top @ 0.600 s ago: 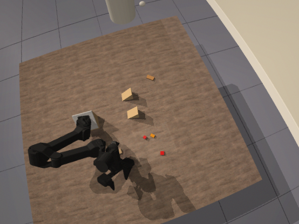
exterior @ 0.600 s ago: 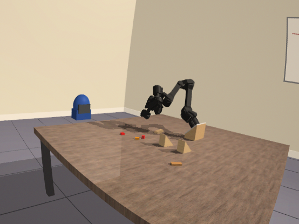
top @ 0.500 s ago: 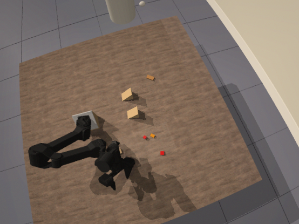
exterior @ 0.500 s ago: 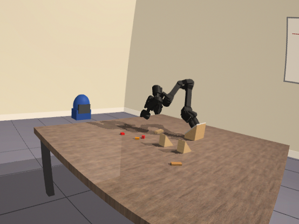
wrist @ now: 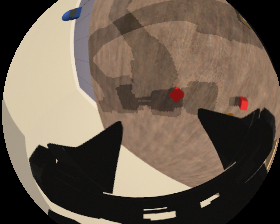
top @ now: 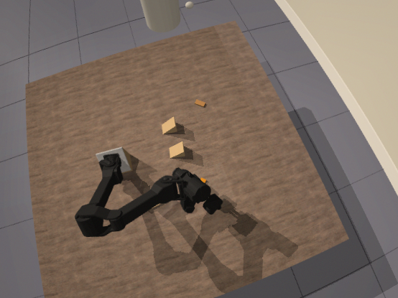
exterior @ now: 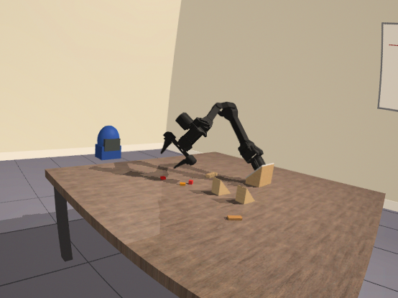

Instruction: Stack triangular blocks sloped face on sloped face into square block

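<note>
Two tan triangular blocks stand apart on the table, each with its sloped face up. The far block [top: 169, 126] [exterior: 243, 195] is farther from the arm's base. The near block [top: 176, 150] [exterior: 218, 187] is closer to the arm. In the top view both slopes face left; in the exterior view they run down to the right. My gripper [exterior: 169, 160] [wrist: 161, 118] is open and empty. It hangs above the table, well away from both blocks, farther from the arm's base than they are. Neither triangular block can be made out in the wrist view.
An orange piece [top: 200, 103] [exterior: 234, 217] lies beyond the far block. A small orange piece [top: 203, 180] [exterior: 182, 184] and two red pieces [exterior: 163, 177] [exterior: 190, 182] [wrist: 176, 94] [wrist: 243, 103] lie near the gripper. A flat wooden piece [exterior: 211, 175] lies near the arm. The arm's base stands on a wedge [exterior: 265, 176].
</note>
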Controlling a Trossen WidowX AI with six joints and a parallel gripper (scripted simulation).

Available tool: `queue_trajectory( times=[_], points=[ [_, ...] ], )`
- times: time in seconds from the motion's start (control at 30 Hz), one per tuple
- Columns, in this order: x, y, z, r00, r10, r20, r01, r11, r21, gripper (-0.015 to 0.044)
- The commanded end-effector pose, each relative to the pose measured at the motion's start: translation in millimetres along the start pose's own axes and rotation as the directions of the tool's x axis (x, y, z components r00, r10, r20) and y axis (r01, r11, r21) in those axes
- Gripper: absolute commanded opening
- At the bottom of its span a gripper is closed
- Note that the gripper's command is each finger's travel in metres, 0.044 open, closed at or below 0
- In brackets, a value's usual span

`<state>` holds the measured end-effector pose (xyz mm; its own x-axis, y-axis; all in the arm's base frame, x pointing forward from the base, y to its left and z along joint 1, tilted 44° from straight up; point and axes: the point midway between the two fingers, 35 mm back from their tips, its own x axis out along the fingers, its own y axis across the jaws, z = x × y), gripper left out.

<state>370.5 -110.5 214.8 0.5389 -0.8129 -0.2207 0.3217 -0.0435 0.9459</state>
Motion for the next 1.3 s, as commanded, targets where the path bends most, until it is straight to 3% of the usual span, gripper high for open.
queue_trajectory(
  times=[0.0,0.2,0.4,0.6,0.8,0.9,1.27],
  points=[
    [-6.7,-28.6,-62.0,0.983,-0.136,-0.125,0.088,0.941,-0.326,0.044],
    [-38.5,-89.1,-137.8,0.9,-0.38,-0.213,0.09,0.641,-0.763,0.044],
    [-84.2,-152.9,-179.4,0.793,-0.588,-0.156,-0.032,0.215,-0.976,0.044],
    [-139.0,-211.9,-190.7,0.692,-0.721,0.039,-0.207,-0.249,-0.946,0.044],
    [-193.2,-255.5,-177.6,0.625,-0.72,0.303,-0.364,-0.612,-0.702,0.044],
    [-206.9,-263.9,-171.6,0.613,-0.695,0.375,-0.398,-0.682,-0.614,0.044],
    [-204.3,-266.8,-170.3,0.609,-0.696,0.38,-0.4,-0.683,-0.611,0.044]
  ],
)
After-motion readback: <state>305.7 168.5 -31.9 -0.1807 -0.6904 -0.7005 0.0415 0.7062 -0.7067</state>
